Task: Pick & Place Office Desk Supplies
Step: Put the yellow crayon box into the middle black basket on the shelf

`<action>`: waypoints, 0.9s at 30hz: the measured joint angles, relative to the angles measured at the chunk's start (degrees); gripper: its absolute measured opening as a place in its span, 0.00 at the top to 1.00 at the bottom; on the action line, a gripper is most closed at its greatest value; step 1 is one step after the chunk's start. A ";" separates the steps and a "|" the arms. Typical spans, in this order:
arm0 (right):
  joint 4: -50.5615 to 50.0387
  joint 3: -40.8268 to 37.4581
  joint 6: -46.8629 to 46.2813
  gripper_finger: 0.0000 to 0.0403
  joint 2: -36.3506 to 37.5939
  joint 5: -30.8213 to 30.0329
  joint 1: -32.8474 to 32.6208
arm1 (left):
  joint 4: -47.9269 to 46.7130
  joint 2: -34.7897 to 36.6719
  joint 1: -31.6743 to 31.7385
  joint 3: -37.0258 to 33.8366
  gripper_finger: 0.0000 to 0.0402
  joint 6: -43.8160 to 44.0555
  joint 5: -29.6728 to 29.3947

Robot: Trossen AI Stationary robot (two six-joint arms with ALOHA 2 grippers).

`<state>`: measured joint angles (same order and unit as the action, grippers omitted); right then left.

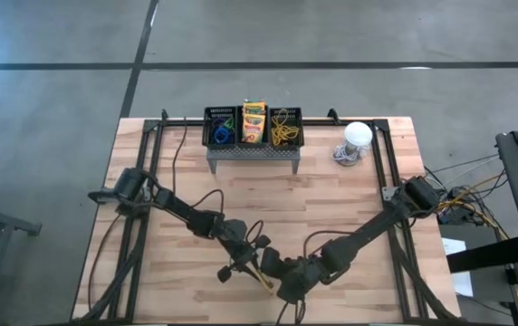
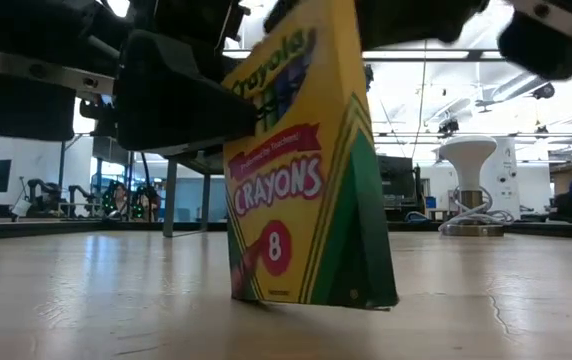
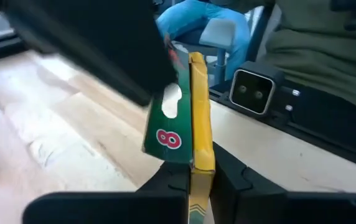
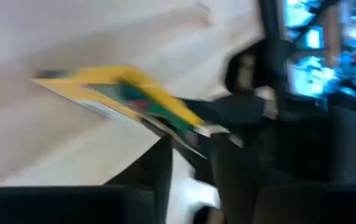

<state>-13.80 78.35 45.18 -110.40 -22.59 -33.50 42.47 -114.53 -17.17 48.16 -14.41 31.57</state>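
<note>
Both arms are dark, near-black chains of slim links and bulkier rounded joints, the left arm (image 1: 173, 210) with thin black cables looping loosely beside its links. The right arm (image 1: 377, 226) shows a bundle of yellow, orange and blue wires (image 1: 463, 197) at its base. Seen from the wrist, the left pincer (image 3: 193, 180) has matte black fingers (image 3: 165, 183) with blocky, angular, stepped inner edges.
</note>
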 joint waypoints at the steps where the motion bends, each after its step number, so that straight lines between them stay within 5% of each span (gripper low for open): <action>1: -0.47 0.17 0.21 0.73 0.56 -2.17 -0.61 | -0.10 0.08 0.00 0.00 0.93 1.06 -0.83; 8: -5.46 0.80 -12.52 0.65 6.30 -24.22 -6.77 | -12.92 7.16 -0.27 -0.11 0.89 8.81 -17.19; 16: -19.95 -3.35 -43.17 0.70 10.71 -27.25 -9.20 | -35.56 30.82 2.09 0.20 0.92 13.37 -38.35; 21: -17.80 -8.50 -45.40 0.72 10.11 -31.05 -8.98 | -46.58 41.46 12.89 7.05 0.92 9.57 -39.19; 27: -11.96 -11.50 -43.24 0.76 10.61 -32.02 -8.87 | -57.73 39.89 29.75 19.03 0.92 -1.34 -32.47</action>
<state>-25.76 66.85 1.94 -99.80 -54.61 -42.37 -15.26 -74.63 12.58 67.20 -15.75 -0.90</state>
